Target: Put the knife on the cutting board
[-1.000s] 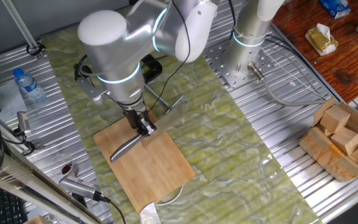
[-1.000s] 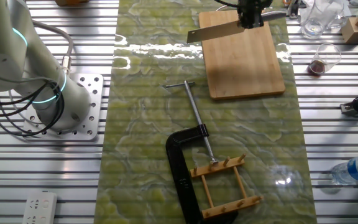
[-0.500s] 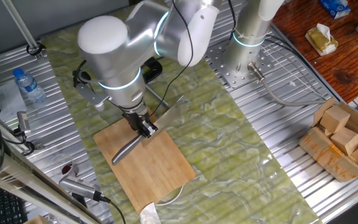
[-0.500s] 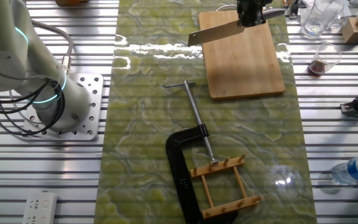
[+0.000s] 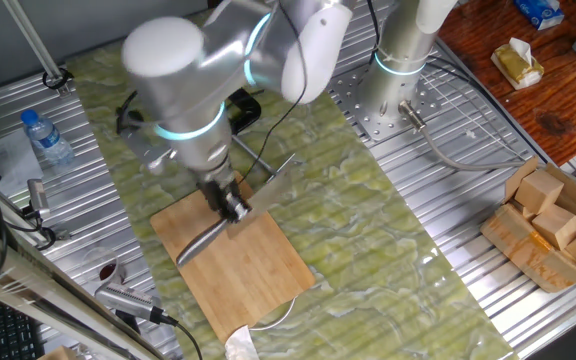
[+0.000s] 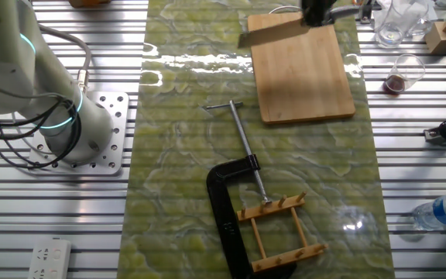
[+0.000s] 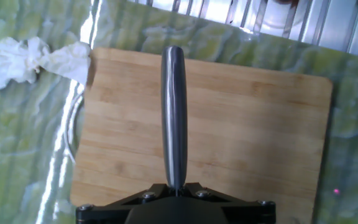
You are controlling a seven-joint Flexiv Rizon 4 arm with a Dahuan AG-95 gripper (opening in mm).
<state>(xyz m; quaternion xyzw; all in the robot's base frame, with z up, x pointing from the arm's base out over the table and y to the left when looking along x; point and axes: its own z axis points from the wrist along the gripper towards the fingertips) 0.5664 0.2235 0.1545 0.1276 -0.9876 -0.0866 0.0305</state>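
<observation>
Hand view shows the knife [image 7: 173,118] pinched in the gripper [image 7: 176,188], its slim handle running out over the middle of the board [image 7: 253,137]. From one fixed view the knife [image 5: 230,215] lies slantwise across the board's [image 5: 238,265] far end, handle over the wood and blade reaching past the edge toward the mat [image 5: 368,215]; whether it touches the board cannot be told. The gripper [image 5: 231,204] grips it near where blade meets handle. In the other fixed view the blade [image 6: 273,28] pokes off the board's [image 6: 304,74] corner. A crumpled tissue [image 7: 27,59] lies just beside the board. Close together on the mat lie a clamp [image 6: 235,194] and a peg rack [image 6: 281,232].
</observation>
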